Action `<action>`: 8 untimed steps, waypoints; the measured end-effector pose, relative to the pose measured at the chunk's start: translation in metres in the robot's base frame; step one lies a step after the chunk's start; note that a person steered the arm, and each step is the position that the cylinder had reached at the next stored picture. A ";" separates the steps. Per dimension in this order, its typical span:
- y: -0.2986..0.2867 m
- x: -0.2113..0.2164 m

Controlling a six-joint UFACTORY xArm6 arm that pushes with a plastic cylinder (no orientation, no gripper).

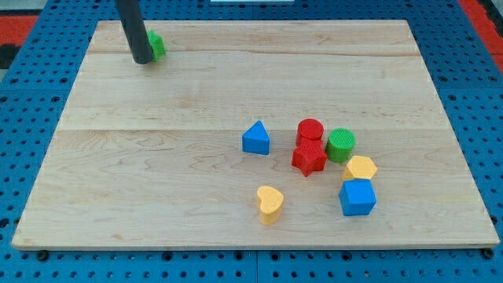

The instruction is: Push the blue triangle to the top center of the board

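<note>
my tip [143, 60] rests on the wooden board [196, 94] near the view's top left corner. it is a plain dark rod with nothing to part or close, and it holds nothing. just to the view's right of my tip, touching it or very nearly so, sits a green block [157, 47], partly hidden behind the rod, so its shape cannot be made out.

the blue triangle [256, 138] lies well apart from my tip, toward the view's right and bottom of it, near the middle of the board, standing alone with bare wood around it. further to the view's right from my tip is a cluster: a red cylinder [310, 130] with a red star [309, 158] touching it just below, and a green cylinder [340, 145] just beside both. below that, farther still from my tip, a yellow hexagon-like block [361, 167] sits just above a blue cube [357, 196]. a yellow heart [269, 203] lies apart, below the blue triangle.
</note>
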State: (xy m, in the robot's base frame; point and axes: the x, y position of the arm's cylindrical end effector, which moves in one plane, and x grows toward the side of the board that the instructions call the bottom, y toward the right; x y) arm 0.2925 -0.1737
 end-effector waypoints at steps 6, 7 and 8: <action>0.085 0.099; 0.118 0.120; 0.125 0.124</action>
State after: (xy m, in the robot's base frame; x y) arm 0.4169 -0.0491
